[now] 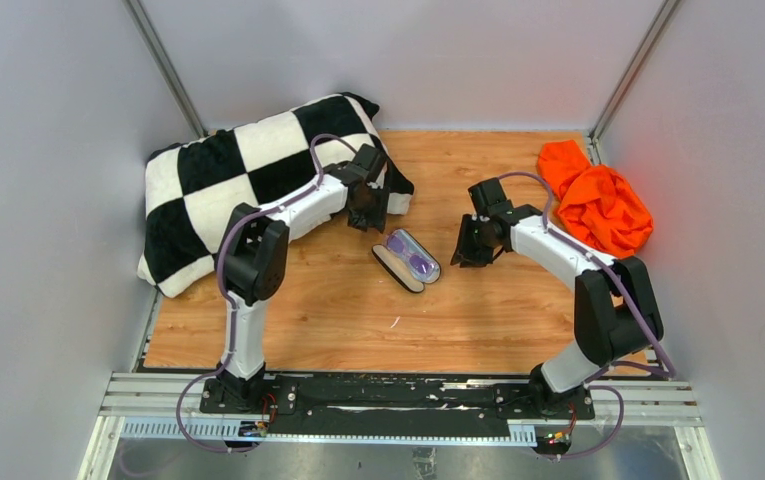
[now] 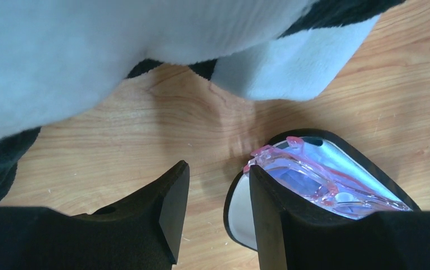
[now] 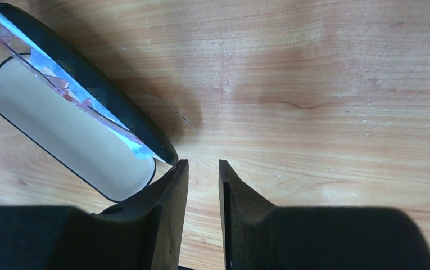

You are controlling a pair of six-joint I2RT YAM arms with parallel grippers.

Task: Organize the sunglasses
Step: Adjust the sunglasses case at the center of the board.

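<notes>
Sunglasses (image 1: 418, 263) lie inside the open black case (image 1: 396, 269), centre frame. Left claw (image 2: 218, 183) is half open and empty, at the case's upper end, beside the checkered pillow (image 1: 218, 190). Right claw (image 3: 203, 169) is barely parted and empty, right of the case.

Lab, grey panel walls (image 1: 48, 150), aluminium rails (image 1: 148, 398)

Slim folded translucent pink sunglasses (image 2: 312, 170), flat in one half of the open black case (image 2: 234, 205).
</notes>
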